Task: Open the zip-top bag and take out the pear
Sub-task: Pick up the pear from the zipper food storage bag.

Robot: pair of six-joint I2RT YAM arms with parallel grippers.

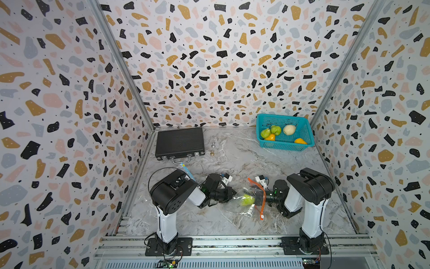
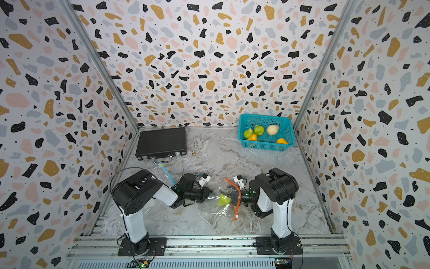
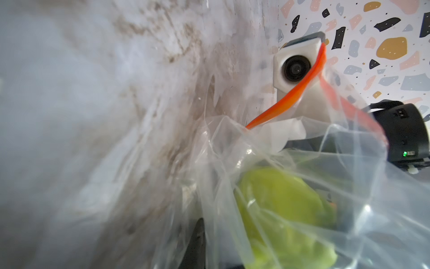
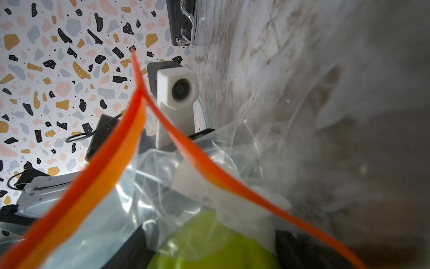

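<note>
Left pincer (image 1: 232, 194): clamped shut on the zip-top bag (image 1: 242, 208), anchoring its closed end.
Right pincer (image 1: 257, 199): inside the open mouth, at the pear (image 1: 247, 199); whether it grips cannot be told.

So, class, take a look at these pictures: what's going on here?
Two robot arms are working on a clear zip-top bag on the marble table. The left hand is shut on the bag's closed end, holding it. The orange zip strip is parted, and the right hand sits in the mouth, right at the green pear, which is not yet out. Whether it grips the pear is unclear.
</note>
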